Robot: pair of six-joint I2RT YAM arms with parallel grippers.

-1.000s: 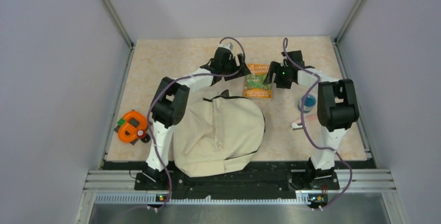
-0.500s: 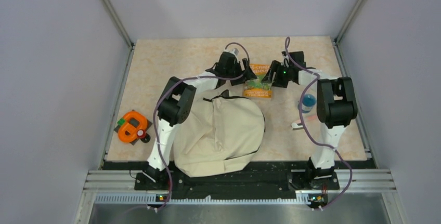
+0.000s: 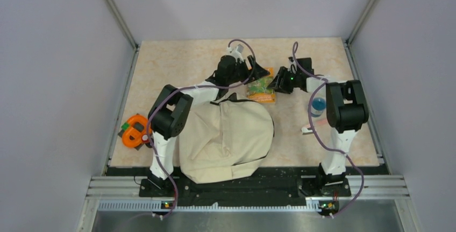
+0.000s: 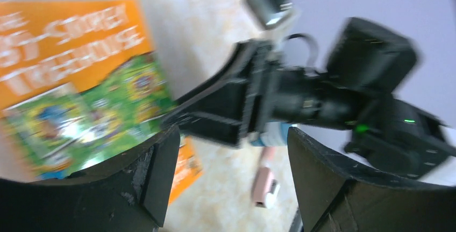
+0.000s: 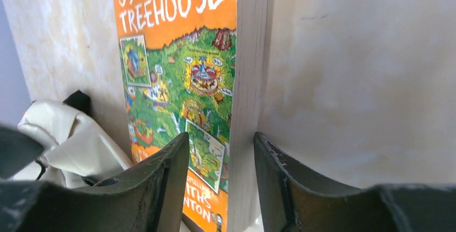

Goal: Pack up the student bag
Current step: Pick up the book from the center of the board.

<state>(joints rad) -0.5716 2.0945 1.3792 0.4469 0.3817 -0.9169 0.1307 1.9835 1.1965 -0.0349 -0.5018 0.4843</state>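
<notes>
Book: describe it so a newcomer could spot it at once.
Find the big cream bag, the largest thing in view. Just past its far edge is the book. It alone has an orange cover with a white title and a green cartoon picture.

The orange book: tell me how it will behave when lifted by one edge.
Probably fairly stiff: the thick page block of the orange book should resist bending. Its shiny cover may slip. Being flat, it should not roll.
</notes>
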